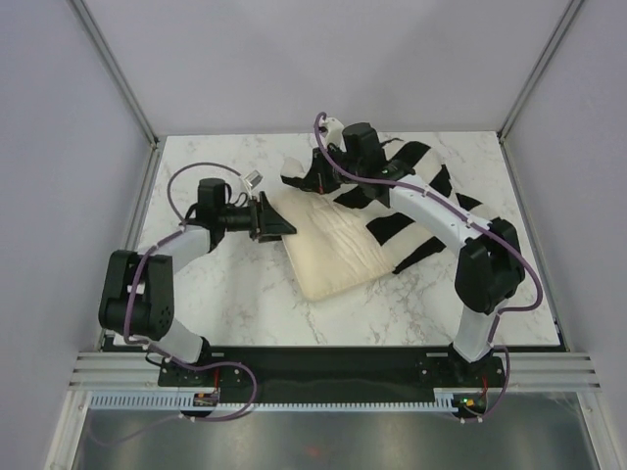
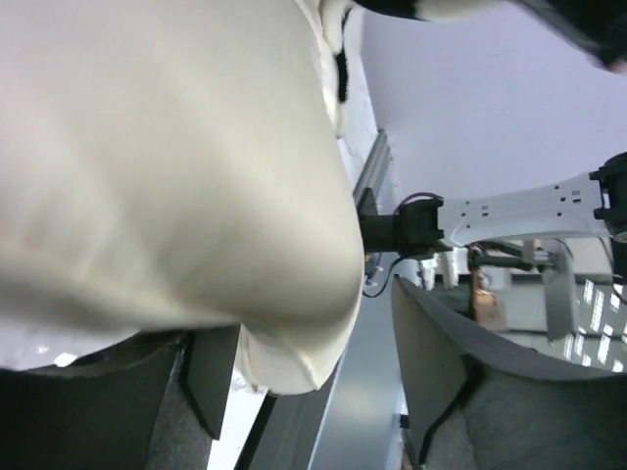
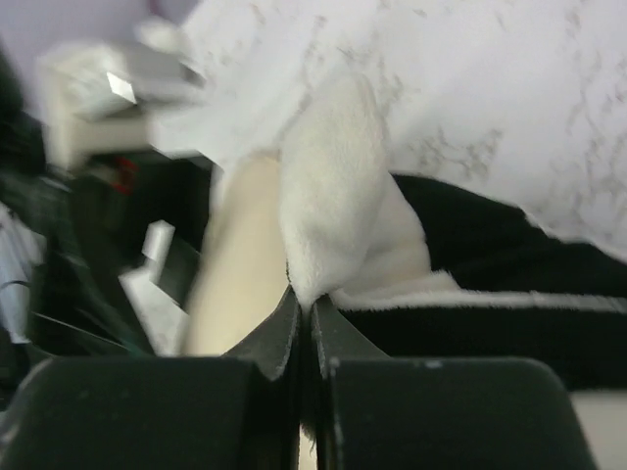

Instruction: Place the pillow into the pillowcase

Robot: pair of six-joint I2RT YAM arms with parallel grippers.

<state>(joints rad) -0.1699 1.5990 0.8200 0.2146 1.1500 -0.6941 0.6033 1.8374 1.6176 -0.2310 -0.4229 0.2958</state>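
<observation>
nearest the lens, the right gripper [image 3: 304, 300] has its fingers pressed tight on a fold of white fleecy cloth, which we judge to be the mouth edge of the pillowcase [image 3: 338, 186]. the fold is held up off the marble table [image 1: 225, 294], apparently to keep the opening raised. the left gripper [image 2: 304, 323] stands wide, with a plump corner of the pillow [image 2: 167, 166] sitting between its fingers, unclamped as far as we can tell. we read this as a pushing posture, not a grasp. from above, the pillow lies mid-table with its near-left part bare and its far-right part under the striped cover, which trails off to the right. the left gripper sits against the pillow's left corner, just below the held edge. insertion is, in our judgement, partly done. risk noted: the pillow may bunch at the mouth if pushed while the edge sags.
</observation>
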